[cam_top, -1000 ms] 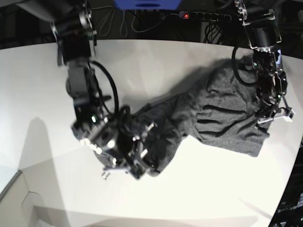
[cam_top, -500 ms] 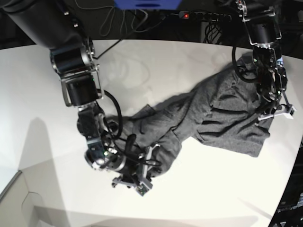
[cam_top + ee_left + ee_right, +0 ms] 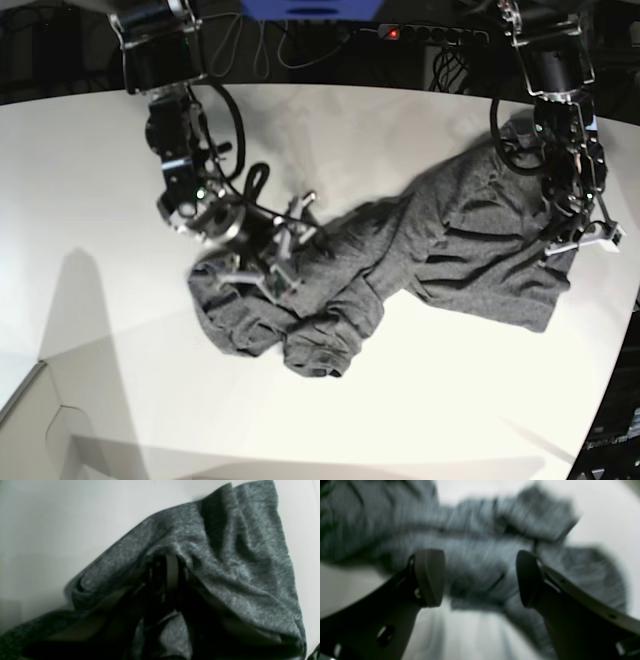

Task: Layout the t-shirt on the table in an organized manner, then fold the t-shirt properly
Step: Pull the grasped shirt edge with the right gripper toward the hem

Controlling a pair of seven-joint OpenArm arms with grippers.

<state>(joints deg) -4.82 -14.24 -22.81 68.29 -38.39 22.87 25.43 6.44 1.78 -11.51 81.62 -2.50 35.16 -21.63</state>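
The dark grey t-shirt (image 3: 470,240) lies crumpled across the white table (image 3: 90,200), running from the far right down to a bunched end (image 3: 270,320) at centre left. My left gripper (image 3: 577,238) is shut on the shirt's right edge. In the left wrist view the cloth (image 3: 225,555) drapes over that gripper (image 3: 166,567). My right gripper (image 3: 288,245) hovers open just above the shirt's left part. In the right wrist view, blurred by motion, its pads (image 3: 430,577) stand wide apart over the cloth (image 3: 480,552), holding nothing.
A power strip (image 3: 430,33) with a red light, cables and a blue object (image 3: 310,8) lie beyond the table's far edge. The table's curved edge runs close past the left gripper on the right (image 3: 625,330). A lower ledge (image 3: 40,420) shows at the front left.
My right gripper has opened and let go of the shirt, then pulled back from the front toward the middle. The shirt's left end now lies on the table. The left gripper has stayed put.
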